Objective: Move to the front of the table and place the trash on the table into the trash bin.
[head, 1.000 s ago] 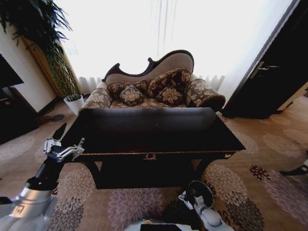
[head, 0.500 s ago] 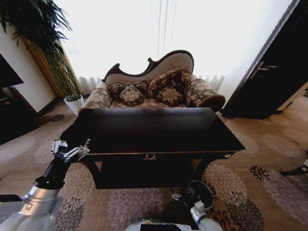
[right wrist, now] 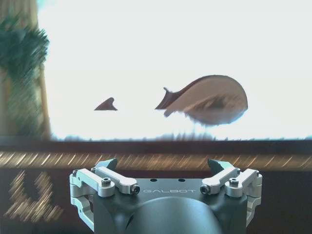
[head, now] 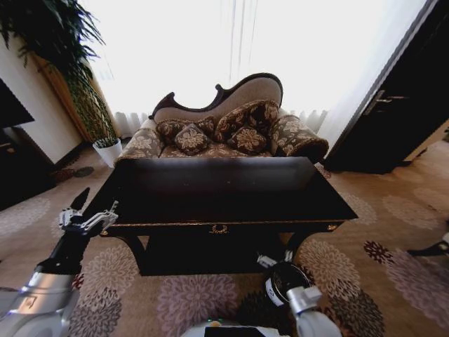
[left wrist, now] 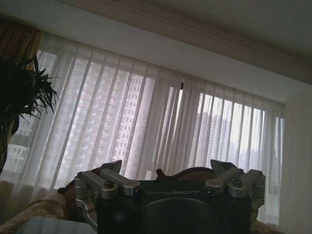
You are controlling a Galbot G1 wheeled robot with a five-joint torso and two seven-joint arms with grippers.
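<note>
The table occupies the centre of the head view, its glossy dark top running from centre-left to centre-right of the frame; the gold emblem sits at the middle of the front rail, just below frame centre; a gold stud marks the right front corner; curved legs drop from the rail toward the patterned carpet in the lower part of the frame; no paper wad or can can be made out on the dark top. The left gripper stands at the centre-left of the frame, just beside the table's left front corner and well above the top, its fingers spread apart and nothing between them; the left wrist view shows the same gripper with its tips set wide, aimed up at sheer curtains. The right gripper is low in the frame, right of centre, below the front rail and in front of the table; in the right wrist view its tips are likewise well apart and empty, with the gold-trimmed rail across the middle of that frame. Behind the table, at upper centre, stands a floral sofa with cushions; a potted plant fills the upper left, its white pot on the floor at left; a dark door closes the upper right.
</note>
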